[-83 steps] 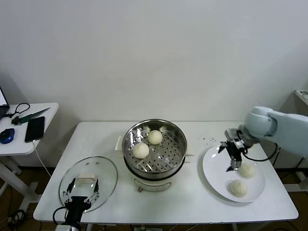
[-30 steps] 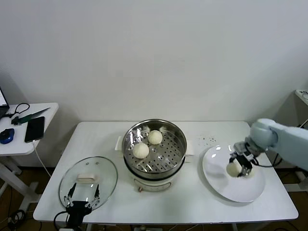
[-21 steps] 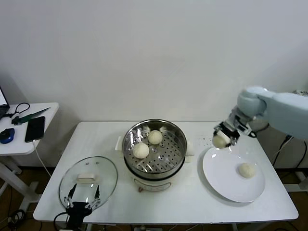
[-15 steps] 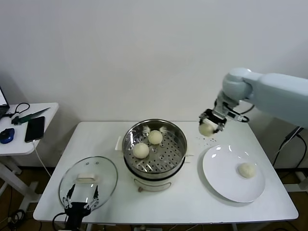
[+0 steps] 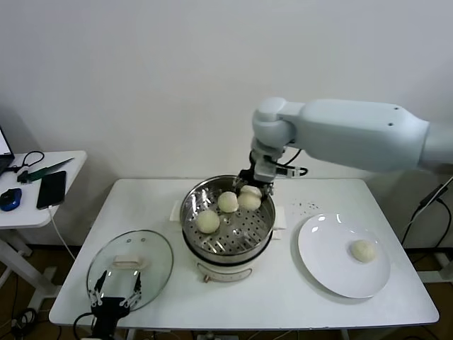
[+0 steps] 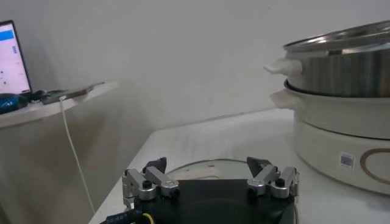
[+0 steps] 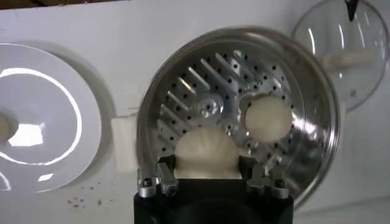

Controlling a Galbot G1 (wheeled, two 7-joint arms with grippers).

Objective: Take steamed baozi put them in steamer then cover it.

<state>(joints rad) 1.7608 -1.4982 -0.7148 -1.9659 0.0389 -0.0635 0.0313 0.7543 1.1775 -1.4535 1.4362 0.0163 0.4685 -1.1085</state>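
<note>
Right gripper [image 5: 250,193] hangs over the steamer [image 5: 228,219], fingers clamped on a third baozi [image 7: 206,153] for dropping beside two already on the tray, while the left gripper [image 6: 210,183], fingers wide, waits by the glass lid [image 5: 130,268].

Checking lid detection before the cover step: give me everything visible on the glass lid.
The glass lid is round and clear, with a thin metal rim and a flat white handle at its centre. It lies flat, handle up, on the white table near the front left corner, apart from the steamer. The left gripper hangs open over its near edge, not gripping it.
</note>
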